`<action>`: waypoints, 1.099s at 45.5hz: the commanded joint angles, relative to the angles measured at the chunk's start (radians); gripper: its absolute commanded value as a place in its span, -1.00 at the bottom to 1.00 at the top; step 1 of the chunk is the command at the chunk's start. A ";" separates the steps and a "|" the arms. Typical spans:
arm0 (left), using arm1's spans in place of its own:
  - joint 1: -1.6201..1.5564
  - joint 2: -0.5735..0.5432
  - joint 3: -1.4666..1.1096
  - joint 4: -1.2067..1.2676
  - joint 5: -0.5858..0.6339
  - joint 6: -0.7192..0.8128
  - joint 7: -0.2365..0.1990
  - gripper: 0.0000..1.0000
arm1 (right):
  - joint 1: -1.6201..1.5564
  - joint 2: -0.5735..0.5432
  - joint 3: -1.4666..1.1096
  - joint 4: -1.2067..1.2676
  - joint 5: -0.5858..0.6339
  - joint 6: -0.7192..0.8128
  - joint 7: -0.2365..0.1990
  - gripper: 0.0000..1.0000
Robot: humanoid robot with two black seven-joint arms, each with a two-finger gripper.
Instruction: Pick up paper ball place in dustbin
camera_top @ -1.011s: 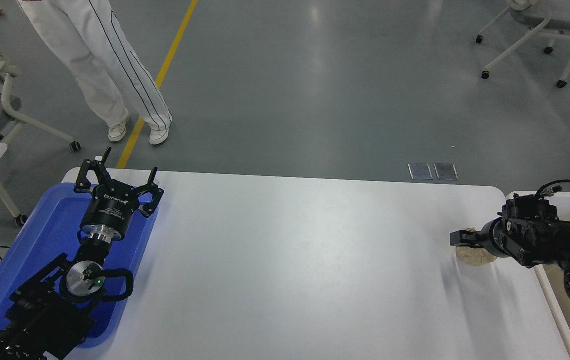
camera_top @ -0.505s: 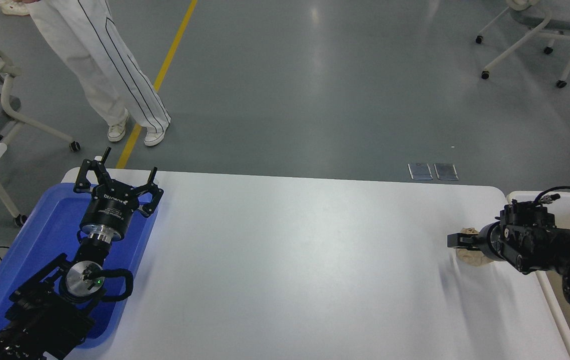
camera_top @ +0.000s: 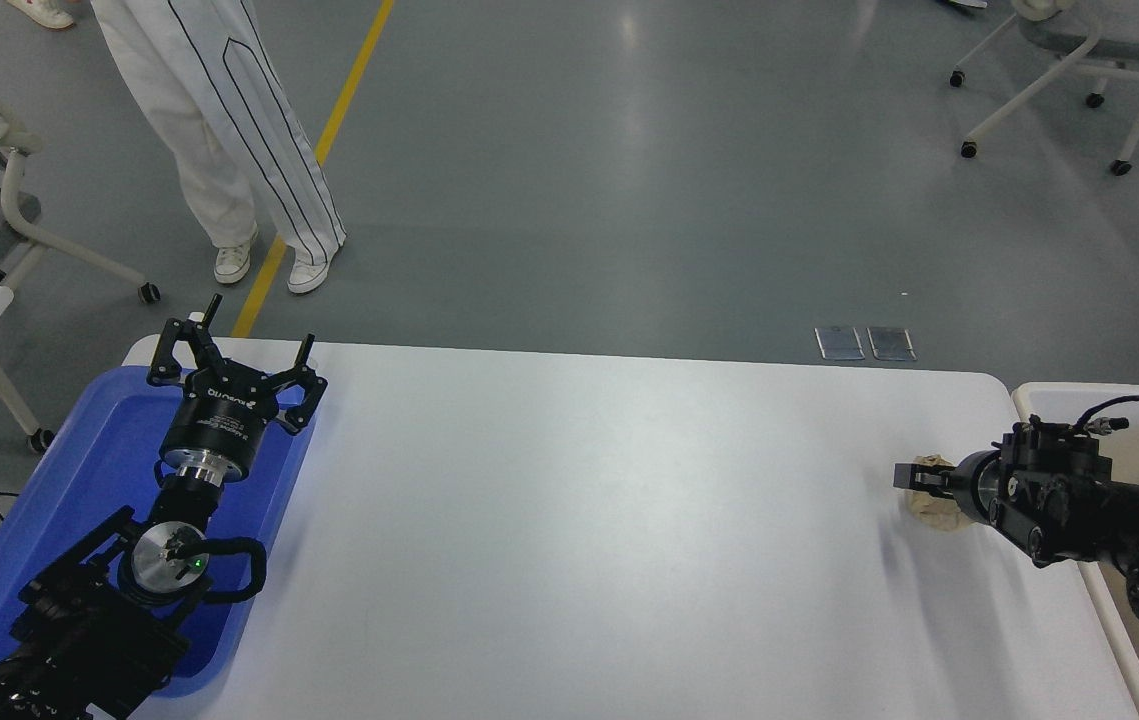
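One paper ball (camera_top: pixel 937 508) clamped in right gripper (camera_top: pixel 914 477).

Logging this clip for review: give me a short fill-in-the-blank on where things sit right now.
1. The left gripper hangs over the ____ tray.
2. The paper ball is at the right gripper, near the table's ____ edge.
3. The dustbin stands just beyond the table's ____ side.

Missing words: blue; right; right
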 commanded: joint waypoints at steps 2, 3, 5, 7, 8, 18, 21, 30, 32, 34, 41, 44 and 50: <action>0.000 0.000 0.000 0.000 -0.001 0.000 0.000 1.00 | -0.013 -0.002 0.018 0.000 0.006 -0.028 0.002 0.98; 0.000 0.000 0.000 0.000 0.001 0.000 0.000 1.00 | -0.013 -0.002 0.018 0.000 0.004 -0.030 0.002 0.98; 0.000 0.000 0.000 0.000 0.001 0.000 0.000 1.00 | -0.015 -0.002 0.018 0.000 0.000 -0.028 0.002 0.99; 0.000 0.000 0.000 0.000 -0.001 0.000 0.000 1.00 | -0.015 -0.002 0.018 0.000 0.006 -0.028 0.000 0.99; -0.002 0.000 0.000 0.000 0.001 0.000 0.000 1.00 | -0.015 -0.003 0.018 0.001 0.006 -0.025 0.002 1.00; 0.000 0.000 0.000 0.000 0.001 0.000 0.000 1.00 | -0.015 -0.003 0.018 0.003 0.000 -0.016 0.002 1.00; 0.000 0.000 0.000 0.001 0.001 0.000 0.000 1.00 | -0.012 -0.003 0.018 0.006 0.001 -0.013 0.002 1.00; 0.000 0.000 0.000 0.000 0.001 0.000 0.000 1.00 | -0.012 -0.005 0.018 0.021 0.006 -0.010 0.002 0.34; 0.000 0.000 0.000 0.000 0.001 0.000 0.000 1.00 | -0.012 -0.009 0.016 0.027 -0.003 -0.008 0.000 -0.18; 0.000 0.000 0.000 0.000 -0.001 0.000 0.000 1.00 | -0.012 -0.011 0.018 0.041 0.000 -0.008 -0.001 -0.70; 0.000 0.000 0.000 0.000 -0.001 0.000 0.000 1.00 | -0.010 -0.032 0.050 0.053 0.047 -0.018 -0.001 -1.00; 0.000 0.000 0.000 0.000 -0.001 0.000 0.000 1.00 | -0.010 -0.043 0.064 0.053 0.070 -0.016 0.000 -1.00; 0.000 0.000 0.000 0.000 -0.001 0.000 0.000 1.00 | -0.003 -0.048 0.067 0.053 0.073 -0.019 0.000 -1.00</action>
